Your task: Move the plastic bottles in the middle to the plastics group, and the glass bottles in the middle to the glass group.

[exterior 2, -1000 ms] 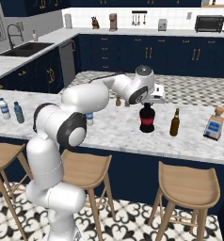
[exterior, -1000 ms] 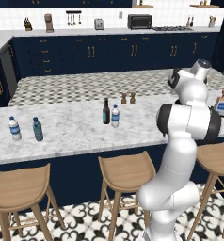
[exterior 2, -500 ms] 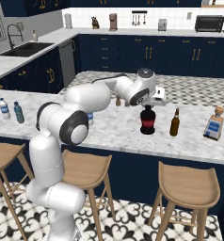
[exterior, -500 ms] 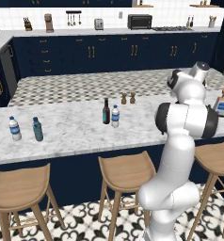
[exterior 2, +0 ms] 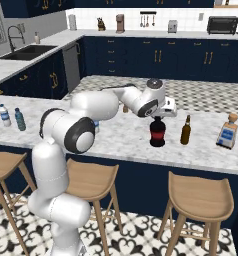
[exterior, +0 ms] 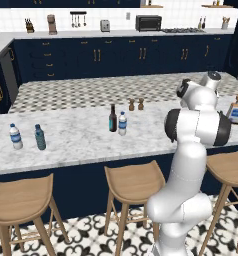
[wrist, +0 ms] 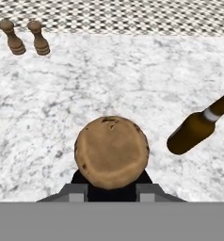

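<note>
Flanking one fat black bottle (exterior 2: 157,133): claw (wrist: 111,189).

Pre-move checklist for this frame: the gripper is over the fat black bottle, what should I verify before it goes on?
1. Gripper centred over fat black bottle: ok, its cork top sits mid-frame.
2. Fingers closed on it: cannot tell.
3. Bottle upright on the counter: ok.
4. Gap to amber beer bottle: ok, apart.
5. Square flask upright beyond it: ok.
6. Slim dark bottle and clear water bottle unsorted in the middle: not ok.
</note>
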{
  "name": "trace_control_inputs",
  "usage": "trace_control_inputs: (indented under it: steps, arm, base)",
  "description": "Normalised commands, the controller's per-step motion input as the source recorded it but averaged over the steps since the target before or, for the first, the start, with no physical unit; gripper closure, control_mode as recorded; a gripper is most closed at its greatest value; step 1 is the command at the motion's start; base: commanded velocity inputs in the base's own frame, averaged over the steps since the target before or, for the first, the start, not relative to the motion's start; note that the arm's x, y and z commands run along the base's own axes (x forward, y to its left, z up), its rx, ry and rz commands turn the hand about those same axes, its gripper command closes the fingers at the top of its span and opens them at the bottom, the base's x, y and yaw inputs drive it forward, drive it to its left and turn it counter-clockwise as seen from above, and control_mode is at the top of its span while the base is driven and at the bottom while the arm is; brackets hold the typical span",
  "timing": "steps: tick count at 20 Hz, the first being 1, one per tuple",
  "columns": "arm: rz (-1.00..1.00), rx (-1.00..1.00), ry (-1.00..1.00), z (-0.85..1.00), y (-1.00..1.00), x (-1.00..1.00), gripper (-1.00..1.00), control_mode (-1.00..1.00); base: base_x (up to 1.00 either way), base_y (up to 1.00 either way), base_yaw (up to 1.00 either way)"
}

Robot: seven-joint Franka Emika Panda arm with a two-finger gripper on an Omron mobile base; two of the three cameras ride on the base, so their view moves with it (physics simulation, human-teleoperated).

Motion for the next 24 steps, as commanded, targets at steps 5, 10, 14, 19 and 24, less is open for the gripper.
trace_control_inputs:
  steps: [5, 10, 14, 19, 24]
  arm:
    - [0.0, -0.02, 0.0, -0.15, -0.13, 0.05, 1.0, -1.0]
    - [0.0, -0.01, 0.0, 0.0, -0.24, 0.06, 1.0, -1.0]
    - [0.0, 0.0, 0.0, 0.0, -0.24, 0.09, 1.0, -1.0]
    - [0.0, 0.0, 0.0, 0.0, -0.21, 0.17, 1.0, -1.0]
    - [0.0, 0.0, 0.0, 0.0, -0.13, 0.18, 1.0, -1.0]
  base:
    - [0.0, 0.0, 0.0]
    - [0.0, 0.0, 0.0]
    - [0.0, 0.0, 0.0]
    - [0.0, 0.0, 0.0]
    - [0.0, 0.0, 0.0]
